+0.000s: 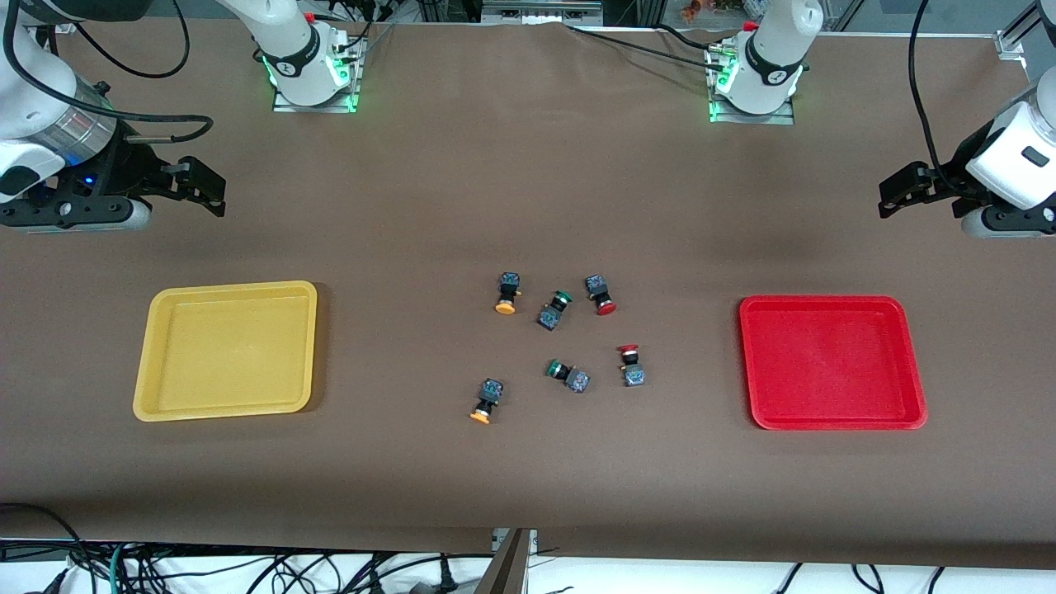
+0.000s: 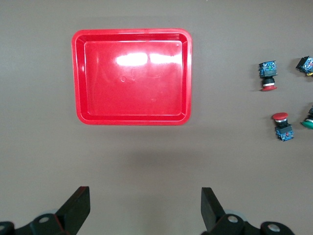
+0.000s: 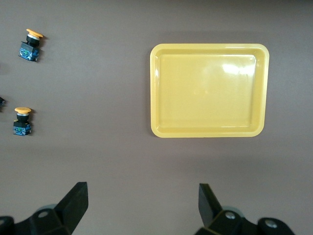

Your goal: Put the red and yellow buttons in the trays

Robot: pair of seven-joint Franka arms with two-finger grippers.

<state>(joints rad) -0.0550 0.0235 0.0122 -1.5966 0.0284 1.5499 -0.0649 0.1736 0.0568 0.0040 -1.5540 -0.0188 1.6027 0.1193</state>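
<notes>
Nothing picked yet: 2 red-capped buttons [image 1: 606,295] and 2 yellow-capped buttons [image 1: 506,293] lie mid-table between yellow tray [image 1: 157,346] and red tray [image 1: 907,363]. Left gripper [image 2: 145,208] and right gripper [image 3: 143,205] hover spread, empty. Next, probably a descent onto 1 button.

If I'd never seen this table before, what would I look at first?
Probably the two bright trays: the yellow tray toward the right arm's end of the table and the red tray toward the left arm's end. Between them lies a little cluster of buttons with red, yellow and green caps. The left gripper and right gripper wait open, off to the sides.
</notes>
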